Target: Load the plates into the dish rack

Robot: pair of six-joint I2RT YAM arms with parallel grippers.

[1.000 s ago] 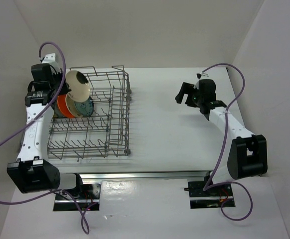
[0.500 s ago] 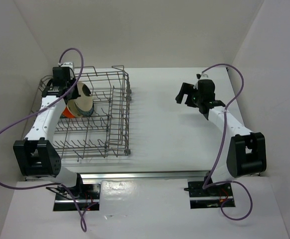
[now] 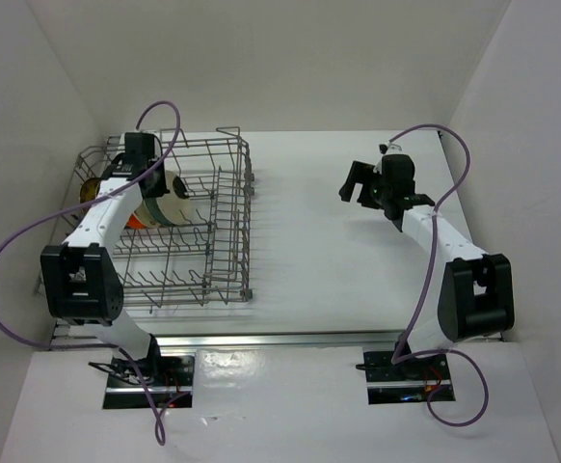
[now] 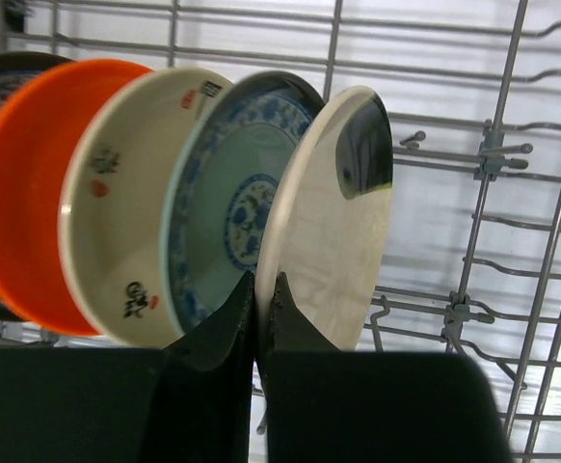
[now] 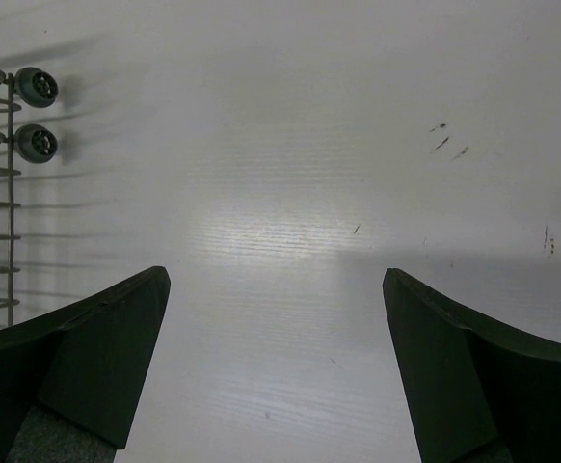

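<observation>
The plates [image 3: 165, 210] are standing on edge in 1 row inside the dish rack [image 3: 218, 241], which is sitting along the left edge of the tabletop [image 5: 290, 145], toward the far-left corner. In the left wrist view, an orange plate [image 4: 20, 193], a printed beige plate [image 4: 117, 222], a blue-and-white plate [image 4: 232, 203] and a plain beige plate [image 4: 333, 251] are leaning side by side. The left gripper [image 4: 261, 289] is clenching the upper rim of the plain beige plate. The right gripper [image 5: 276, 280] is hanging released over bare tabletop toward the far-right corner.
</observation>
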